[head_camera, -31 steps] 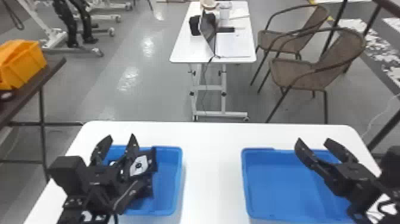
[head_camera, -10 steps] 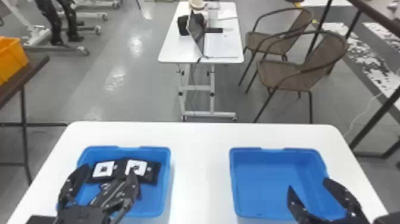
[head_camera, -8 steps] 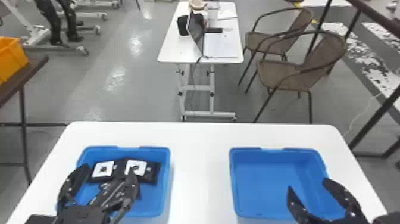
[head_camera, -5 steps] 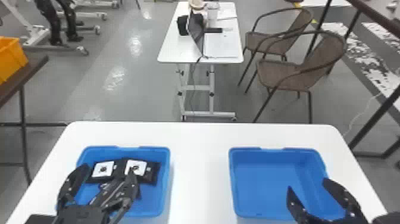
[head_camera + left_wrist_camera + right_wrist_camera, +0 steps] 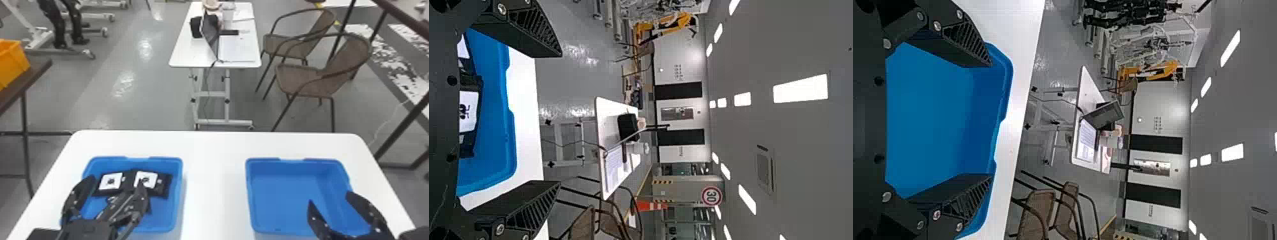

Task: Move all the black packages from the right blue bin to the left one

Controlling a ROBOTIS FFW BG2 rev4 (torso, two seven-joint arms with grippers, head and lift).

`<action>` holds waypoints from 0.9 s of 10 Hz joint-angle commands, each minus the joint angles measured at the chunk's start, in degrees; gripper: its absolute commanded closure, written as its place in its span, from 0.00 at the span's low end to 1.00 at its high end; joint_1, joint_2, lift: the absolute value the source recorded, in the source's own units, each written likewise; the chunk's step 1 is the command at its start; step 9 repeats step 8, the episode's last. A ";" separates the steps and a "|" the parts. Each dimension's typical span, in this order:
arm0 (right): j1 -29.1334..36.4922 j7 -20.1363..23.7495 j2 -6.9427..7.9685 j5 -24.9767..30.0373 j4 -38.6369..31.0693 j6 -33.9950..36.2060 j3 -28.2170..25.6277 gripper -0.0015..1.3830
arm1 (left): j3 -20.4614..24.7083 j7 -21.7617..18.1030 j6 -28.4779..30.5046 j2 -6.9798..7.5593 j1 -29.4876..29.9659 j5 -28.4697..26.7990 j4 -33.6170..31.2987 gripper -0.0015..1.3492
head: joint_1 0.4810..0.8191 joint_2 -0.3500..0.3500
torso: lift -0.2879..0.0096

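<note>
Orng. crate (image 5: 12, 63) on dk. tbl. (image 5: 37, 67), L side; laptop (image 5: 210, 31) on wht. desk (image 5: 188, 54), 2 brn. chairs (image 5: 303, 79) nearby.

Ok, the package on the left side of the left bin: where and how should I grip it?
Probably from above, left hand pinching the near and far edges: the package lies white label up, bare bin floor shows before its near edge, and the neighbouring package crowds its right.

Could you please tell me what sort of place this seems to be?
Probably a robotics lab or workshop, with a white wheeled frame, a laptop on the far table, and a blue bin on the near table.
</note>
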 commanded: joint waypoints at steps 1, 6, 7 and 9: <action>-0.03 0.00 0.05 0.09 -0.09 0.06 -0.01 0.18 | 0.10 0.00 0.11 0.00 0.00 0.00 0.00 0.09 | 0.63 0.53 | 0.83; -0.03 0.00 0.05 0.09 -0.09 0.06 -0.01 0.18 | 0.10 0.00 0.11 -0.18 0.00 -0.09 0.09 0.09 | 0.63 0.53 | 0.83; -0.03 0.00 0.05 0.09 -0.09 -0.03 -0.01 0.18 | 0.10 0.00 0.11 -0.18 0.00 -0.09 0.00 0.09 | 0.63 0.53 | 0.83; -0.03 0.00 0.05 0.09 -0.09 0.06 -0.01 0.18 | 0.10 0.00 0.19 -0.18 -0.09 -0.09 0.09 0.09 | 0.63 0.53 | 0.83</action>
